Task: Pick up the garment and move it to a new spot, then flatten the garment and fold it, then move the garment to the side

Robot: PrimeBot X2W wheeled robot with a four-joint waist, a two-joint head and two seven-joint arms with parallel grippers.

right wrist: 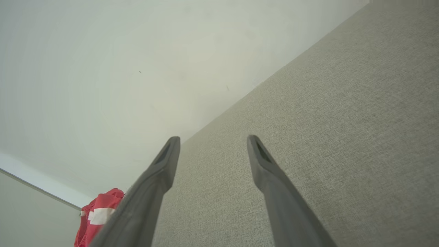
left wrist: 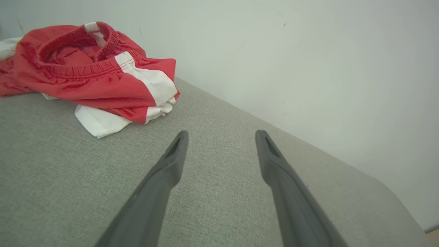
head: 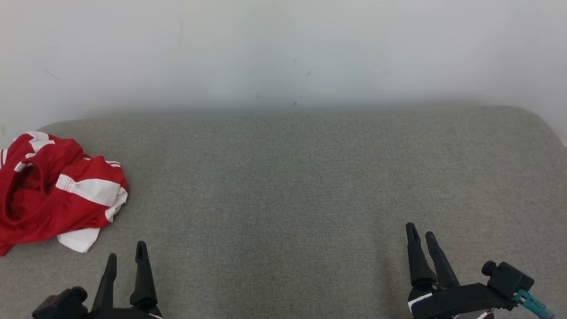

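At the near edge of the grey fabric surface (head: 288,177), the left gripper (head: 126,250) was seen low on the left, its two dark fingers spread apart and nothing held between them. Toward the near right, the right gripper (head: 421,230) was likewise found released, its fingers parted over bare cloth. Farther back, near the left gripper and well apart from the right one, the garment (head: 57,190) was seen crumpled in a heap at the surface's left edge. It was red with white panels and an elastic waistband, and was touched by neither gripper. Beyond it, the surface's far rim was met by a plain pale wall (head: 283,53).
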